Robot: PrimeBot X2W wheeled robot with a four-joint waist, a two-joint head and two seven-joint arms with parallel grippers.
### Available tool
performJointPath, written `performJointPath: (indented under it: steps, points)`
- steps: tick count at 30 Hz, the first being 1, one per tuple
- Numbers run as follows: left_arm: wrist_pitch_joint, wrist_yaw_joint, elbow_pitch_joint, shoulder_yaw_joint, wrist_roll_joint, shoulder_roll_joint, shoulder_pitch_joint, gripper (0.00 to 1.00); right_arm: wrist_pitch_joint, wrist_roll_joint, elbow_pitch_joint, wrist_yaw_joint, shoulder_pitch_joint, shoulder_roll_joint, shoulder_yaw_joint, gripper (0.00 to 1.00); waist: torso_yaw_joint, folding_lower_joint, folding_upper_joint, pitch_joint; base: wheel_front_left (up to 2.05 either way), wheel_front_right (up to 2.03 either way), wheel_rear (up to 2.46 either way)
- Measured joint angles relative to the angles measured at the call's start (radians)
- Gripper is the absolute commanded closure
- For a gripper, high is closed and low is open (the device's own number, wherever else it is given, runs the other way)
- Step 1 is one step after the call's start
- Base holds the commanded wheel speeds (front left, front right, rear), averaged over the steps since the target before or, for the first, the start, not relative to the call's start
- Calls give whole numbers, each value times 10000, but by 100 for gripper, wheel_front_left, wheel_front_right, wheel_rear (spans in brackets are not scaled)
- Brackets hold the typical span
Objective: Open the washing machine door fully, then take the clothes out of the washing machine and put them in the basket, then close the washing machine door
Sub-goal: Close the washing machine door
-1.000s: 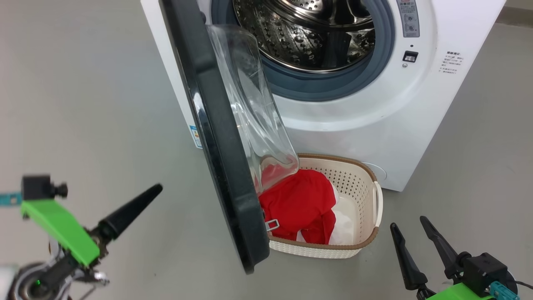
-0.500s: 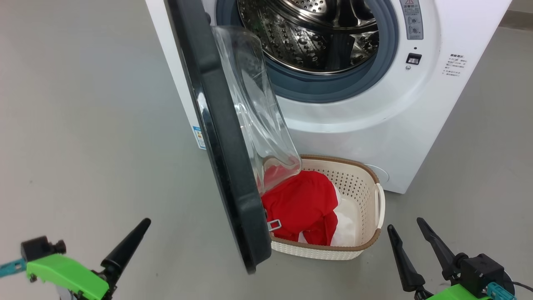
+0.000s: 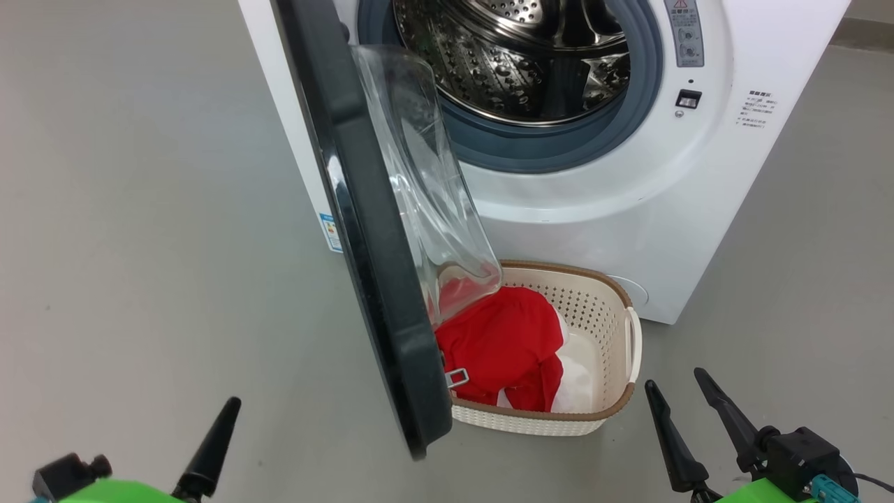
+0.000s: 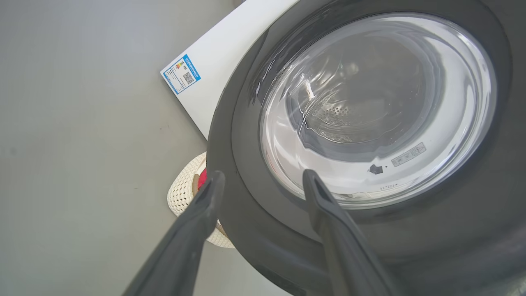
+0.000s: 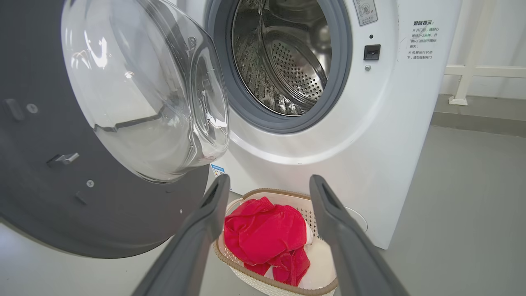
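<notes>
The washing machine stands with its steel drum showing bare metal. The washing machine door hangs open, swung out edge-on toward me, its glass bowl facing the drum. The red and white clothes lie in the basket on the floor in front of the machine, right of the door. My left gripper is open, facing the door's outer face from a short way off; one finger shows at the lower left. My right gripper is open and empty, just right of the basket.
Grey floor spreads wide to the left of the door. A blue label sits on the machine's lower corner. Behind the machine on the right are a white wall and a pale frame.
My left gripper has dropped from mid-left toward the bottom edge of the head view. The right gripper stayed still. Door, basket and clothes stay put.
</notes>
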Motion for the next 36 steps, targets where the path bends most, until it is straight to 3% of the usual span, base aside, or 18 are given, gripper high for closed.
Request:
performJointPath:
  steps: [9, 15, 17, 18, 30, 36]
  points:
    - [-2564, 0, 445, -1494, 1348, 142, 177, 0, 0, 0, 8, 2, -3, 17, 21, 0, -64, 0, 0, 40, 0, 0, 0]
    - [-3223, -2, 991, -2142, 2305, 140, 166, 0, 0, 0, 8, 0, -4, 21, 15, 0, -40, 0, 0, 46, 0, 0, 0]
    - [-3221, -2, 1035, -1877, 2788, 46, 166, 0, 0, 0, 10, 0, -5, 25, 15, 0, -17, 0, 0, 49, 0, 0, 0]
    - [-3233, -2, 1032, -1365, 3779, -86, 165, 0, 0, 0, 8, 0, -6, 29, 12, 0, 0, 0, 0, 60, 0, 0, 0]
    - [-3233, -12, 330, 497, 9170, -1298, 362, 0, 0, 0, 13, 0, -13, 36, 10, 0, -1, 0, 0, 61, 0, 0, 0]
    - [-3233, -13, -201, 1078, 10646, -1837, 590, 0, 0, 0, 17, 0, -15, 38, 0, 0, 5, 0, 0, 102, 0, 0, 0]
